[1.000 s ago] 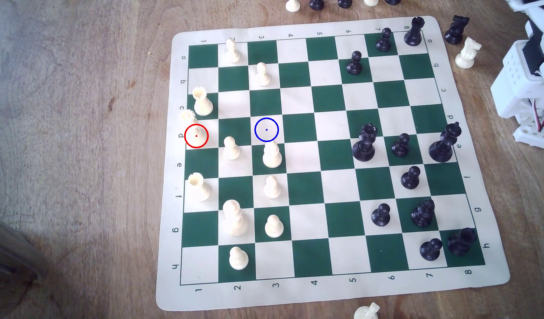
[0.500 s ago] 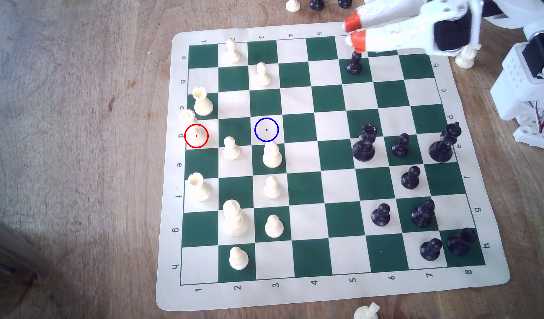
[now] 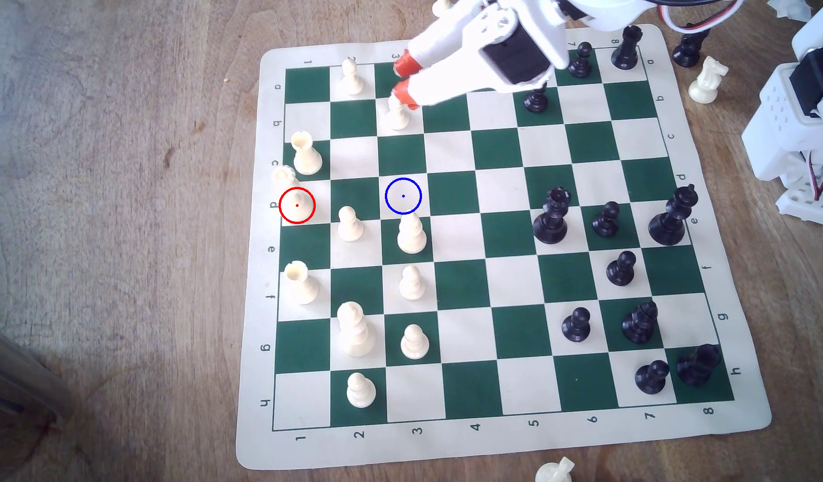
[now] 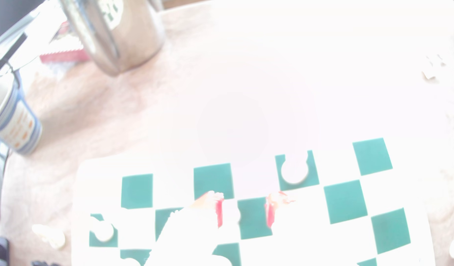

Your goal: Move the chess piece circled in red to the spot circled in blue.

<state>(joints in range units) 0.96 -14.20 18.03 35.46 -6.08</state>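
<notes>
In the exterior view you see the fingers (image 3: 404, 81) over the board's (image 3: 451, 445) far edge, near column 3; the two orange tips stand narrowly apart with nothing between them; the lower tip (image 3: 405, 95) sits over the head of a cream pawn (image 3: 397, 116) on row b, and you cannot tell whether it touches. Your queen (image 3: 289, 183) stands upright at the exterior view's left edge of the board, on row d, column 1; the red ring (image 3: 297, 205) marks its base, and its toothed crown leans out over the border. A cream rook (image 3: 306, 153) stands just beside it on row c. The blue spot (image 3: 403, 196) lies two squares to the exterior view's right of the queen, on a cream square; a large cream piece (image 3: 411, 234) stands just below it in the picture, its head nearly at the ring. The fingers are well apart from both queen and spot.

In the wrist view, which is badly overexposed, you see the orange tips (image 4: 218, 212) parted with a green square showing between them; a cup (image 4: 14, 122) stands on the bench (image 4: 92, 107) beyond the board.
</notes>
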